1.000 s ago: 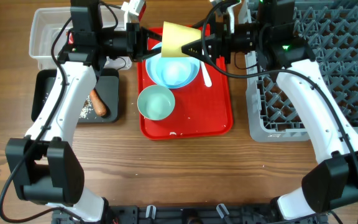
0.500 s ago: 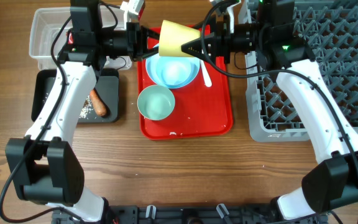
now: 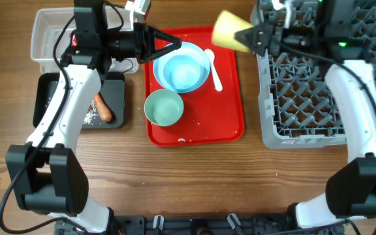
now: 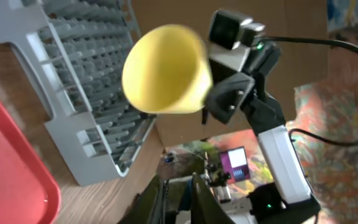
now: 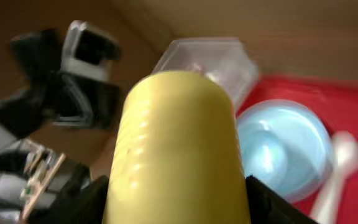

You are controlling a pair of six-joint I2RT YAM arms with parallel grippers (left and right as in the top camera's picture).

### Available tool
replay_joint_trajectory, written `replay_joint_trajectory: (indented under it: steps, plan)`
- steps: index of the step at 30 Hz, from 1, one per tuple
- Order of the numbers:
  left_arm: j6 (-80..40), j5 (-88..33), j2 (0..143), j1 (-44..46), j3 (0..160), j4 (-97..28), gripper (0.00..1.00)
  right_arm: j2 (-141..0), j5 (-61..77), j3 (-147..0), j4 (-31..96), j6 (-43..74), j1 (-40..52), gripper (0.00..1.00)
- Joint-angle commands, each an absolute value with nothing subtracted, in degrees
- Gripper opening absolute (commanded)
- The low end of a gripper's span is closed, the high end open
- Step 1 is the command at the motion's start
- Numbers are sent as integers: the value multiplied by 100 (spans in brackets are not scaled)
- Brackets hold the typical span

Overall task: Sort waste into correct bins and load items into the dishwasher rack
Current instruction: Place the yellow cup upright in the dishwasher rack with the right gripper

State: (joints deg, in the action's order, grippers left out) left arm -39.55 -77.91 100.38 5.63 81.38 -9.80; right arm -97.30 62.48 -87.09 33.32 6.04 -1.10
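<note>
Wooden table (image 3: 194, 183) beneath; right fingers (image 3: 256, 39) grip the yellow cup (image 3: 228, 29) sideways, left fingers (image 3: 165, 40) slightly parted, empty.

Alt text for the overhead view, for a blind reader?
The right gripper holds a yellow cup on its side between the red tray and the dishwasher rack. The left gripper hangs empty over the tray, which carries a light-blue bowl, a pale-green bowl and a white spoon; a clear tub and a black tub sit left of it.
</note>
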Motion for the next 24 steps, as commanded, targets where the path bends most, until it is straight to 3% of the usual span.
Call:
replay_joint_trajectory:
  steps: [1, 6, 13, 17, 24]
  plan:
    - [-3548, -7376, 9955, 563, 8176, -1083, 18, -9548, 4873, -8831, 4283, 604, -475, 48]
    - [-2679, -6093, 9955, 563, 8176, -2165, 24, -9146, 2569, -9535, 6340, 770, -698, 48]
    - [-2220, -3677, 9955, 563, 8176, -3618, 25, -9045, 947, -9754, 7979, 1507, -701, 49]
    - [-1935, -2985, 9955, 563, 8176, -3844, 25, -9105, -58, -9749, 8401, 1981, -701, 49]
    - [-1796, -2707, 9955, 563, 8176, -3846, 27, -9642, -86, -9738, 8414, 1942, -698, 49]
